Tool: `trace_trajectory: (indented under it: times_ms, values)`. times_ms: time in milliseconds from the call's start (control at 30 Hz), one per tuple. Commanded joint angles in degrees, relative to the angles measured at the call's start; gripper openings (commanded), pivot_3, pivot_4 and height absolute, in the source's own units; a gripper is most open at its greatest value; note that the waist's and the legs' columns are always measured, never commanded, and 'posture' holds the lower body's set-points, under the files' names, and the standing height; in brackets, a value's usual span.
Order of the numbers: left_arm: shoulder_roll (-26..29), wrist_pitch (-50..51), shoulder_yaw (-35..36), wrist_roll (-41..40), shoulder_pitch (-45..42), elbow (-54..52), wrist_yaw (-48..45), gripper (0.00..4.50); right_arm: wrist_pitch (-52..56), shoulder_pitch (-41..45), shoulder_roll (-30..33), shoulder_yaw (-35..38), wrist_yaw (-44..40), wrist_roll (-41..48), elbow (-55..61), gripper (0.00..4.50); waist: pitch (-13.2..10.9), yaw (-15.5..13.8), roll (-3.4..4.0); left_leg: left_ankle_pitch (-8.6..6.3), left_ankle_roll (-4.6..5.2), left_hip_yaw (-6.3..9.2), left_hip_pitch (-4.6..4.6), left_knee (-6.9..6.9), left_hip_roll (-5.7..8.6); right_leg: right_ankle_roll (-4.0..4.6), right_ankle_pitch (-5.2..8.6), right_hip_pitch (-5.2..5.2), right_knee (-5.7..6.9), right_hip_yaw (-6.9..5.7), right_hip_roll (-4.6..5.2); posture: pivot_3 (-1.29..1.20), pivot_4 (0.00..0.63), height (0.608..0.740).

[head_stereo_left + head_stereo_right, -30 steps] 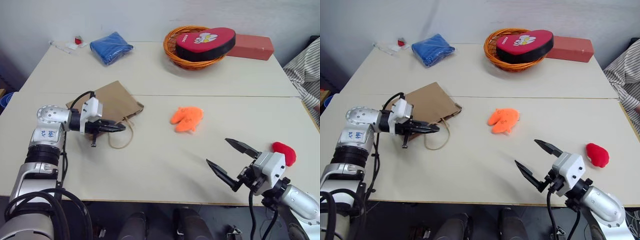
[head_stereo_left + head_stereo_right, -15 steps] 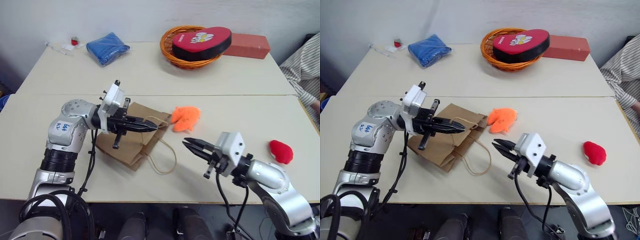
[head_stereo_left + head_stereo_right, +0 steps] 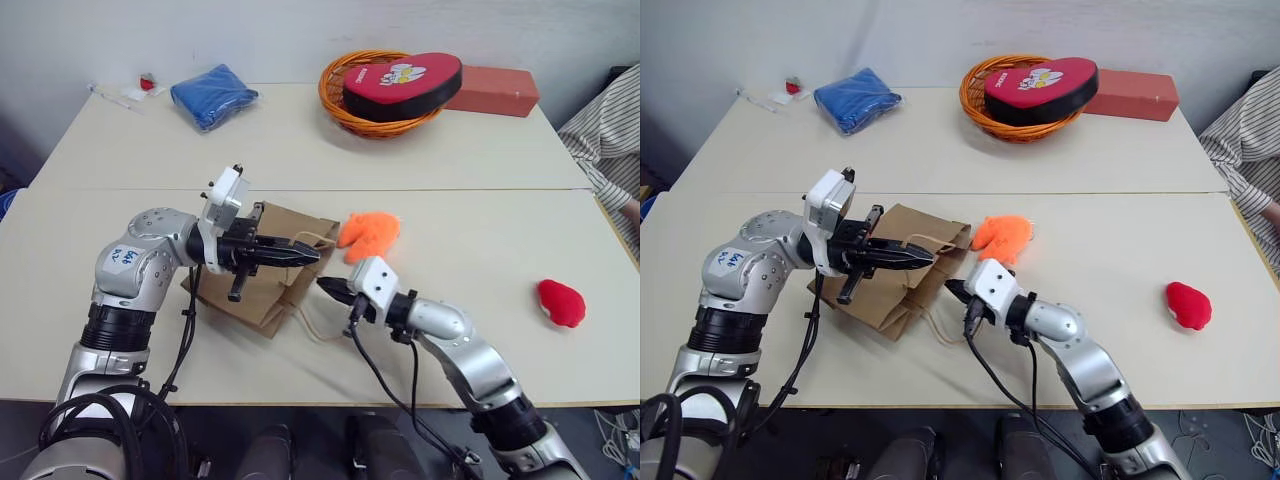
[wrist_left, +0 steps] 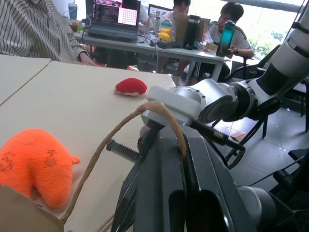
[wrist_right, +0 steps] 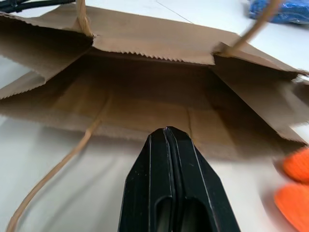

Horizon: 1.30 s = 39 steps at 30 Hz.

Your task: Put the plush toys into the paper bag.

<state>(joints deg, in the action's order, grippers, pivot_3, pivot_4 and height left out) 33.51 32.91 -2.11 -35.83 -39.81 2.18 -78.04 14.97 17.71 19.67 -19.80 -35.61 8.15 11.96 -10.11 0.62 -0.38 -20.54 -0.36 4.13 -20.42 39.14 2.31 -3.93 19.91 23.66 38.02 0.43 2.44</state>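
Note:
The brown paper bag (image 3: 250, 296) lies on its side at the table's middle left, its mouth facing the orange plush toy (image 3: 370, 236). My left gripper (image 3: 312, 255) is shut on the bag's upper cord handle (image 4: 161, 110) and holds the top side raised. My right gripper (image 3: 326, 288) is shut with nothing in it. Its tip (image 5: 166, 131) sits just in front of the bag's open mouth (image 5: 159, 96). The lower handle trails loose on the table. The orange toy rests right beside the mouth. The red plush toy (image 3: 562, 302) lies far off to the right.
At the back stand an orange wicker basket (image 3: 340, 98) with a red heart cushion (image 3: 405, 80), a red-brown box (image 3: 495, 90) and a folded blue cloth (image 3: 213, 95). A person's striped sleeve (image 3: 610, 140) shows at the right edge.
My right gripper has shut and swung left from the table's front right to the bag's mouth. My left gripper pulled the bag by its handle toward the middle and raised it, then held still.

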Motion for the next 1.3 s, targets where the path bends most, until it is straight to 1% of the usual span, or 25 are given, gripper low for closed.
trace_trajectory:
  times_ms: [33, 167, 433, 533, 667, 867, 967, 1100, 1200, 1300]
  values:
    - [0.3, 1.2, 1.4, -2.1, 0.2, -3.0, 0.3, 0.00, -2.9, 2.0, -1.9, -0.9, -0.8, -1.3, -2.3, 0.02, 0.0, 0.0, 0.00, 0.00, 0.00, 0.00, 0.00, 0.00, 0.00, 0.00, 0.00, -0.01, -0.01, 0.00, 0.00, 0.00, 0.150, 0.740]
    - [0.7, 2.3, 1.6, -2.7, 0.6, -3.6, 0.7, 0.00, -5.7, 5.1, -3.5, -2.8, -2.6, -3.0, -7.2, 0.02, 0.0, 0.0, 0.00, 0.00, 0.00, 0.00, -0.01, 0.02, 0.02, 0.00, 0.00, -0.02, -0.01, 0.00, 0.02, 0.00, 0.150, 0.740]
    - [0.5, 6.9, 2.9, -6.2, 0.4, -5.7, 2.6, 0.00, -12.2, 11.3, -9.3, -4.5, -5.1, -5.3, -18.9, 0.02, 0.0, 1.1, 0.00, 0.01, -0.02, 0.01, 0.00, 0.00, 0.00, 0.00, 0.00, 0.01, 0.03, -0.04, 0.01, 0.00, 0.150, 0.740]
    - [0.5, 8.5, 3.9, -7.6, 0.1, -6.4, 3.5, 0.00, -13.3, 12.3, -10.5, -4.8, -5.9, -5.9, -21.5, 0.02, 0.0, 1.2, 0.00, 0.01, -0.03, 0.01, 0.00, -0.01, 0.00, 0.00, 0.00, 0.02, 0.03, -0.04, 0.01, 0.00, 0.150, 0.740]
    - [1.2, 10.9, 6.7, -10.3, -0.8, -6.0, 5.3, 0.00, -13.5, 12.0, -10.2, -4.7, -6.7, -7.2, -24.0, 0.02, 0.0, 1.2, 0.00, 0.01, -0.03, 0.01, 0.00, 0.01, 0.00, 0.00, 0.00, 0.02, 0.03, -0.04, 0.01, 0.00, 0.150, 0.740]
    - [4.7, 13.7, 10.9, -13.0, -0.6, -5.7, 6.5, 0.00, -8.6, 9.7, -7.5, -4.8, -6.9, -9.5, -24.0, 0.02, 0.0, 1.1, 0.01, 0.01, -0.04, 0.01, 0.01, 0.02, 0.00, 0.00, 0.00, 0.01, 0.03, -0.04, 0.02, 0.00, 0.150, 0.740]
    - [5.9, 13.8, 12.9, -13.3, -0.8, -4.6, 7.5, 0.00, -6.8, 8.3, -6.5, -4.6, -6.9, -9.8, -22.6, 0.02, 0.0, 1.0, -0.01, 0.01, -0.04, 0.05, 0.01, 0.03, 0.02, 0.00, 0.00, -0.03, 0.01, -0.07, 0.05, 0.00, 0.150, 0.740]
    - [7.5, 13.0, 13.6, -12.1, 0.4, -3.5, 7.7, 0.00, -5.6, 6.7, -6.0, -3.6, -6.6, -9.1, -20.0, 0.02, 0.0, 0.9, -0.01, 0.01, -0.03, 0.07, 0.02, 0.03, 0.04, 0.00, 0.00, -0.05, 0.01, -0.08, 0.06, 0.00, 0.150, 0.740]
    - [6.9, 12.2, 13.5, -11.9, 1.4, -4.0, 8.1, 0.00, -6.2, 5.8, -6.4, -2.5, -7.2, -7.3, -17.6, 0.02, 0.0, 1.0, 0.00, 0.01, -0.04, 0.07, 0.02, 0.01, 0.04, 0.00, 0.00, -0.05, 0.01, -0.08, 0.06, 0.00, 0.150, 0.740]
    - [5.3, 11.8, 12.7, -12.3, 2.1, -5.2, 9.3, 0.00, -7.6, 5.3, -6.4, -1.8, -8.9, -5.3, -14.4, 0.02, 0.0, 1.0, -0.01, 0.01, -0.04, 0.07, 0.02, 0.01, 0.03, 0.00, 0.00, -0.05, 0.01, -0.08, 0.06, 0.00, 0.150, 0.740]
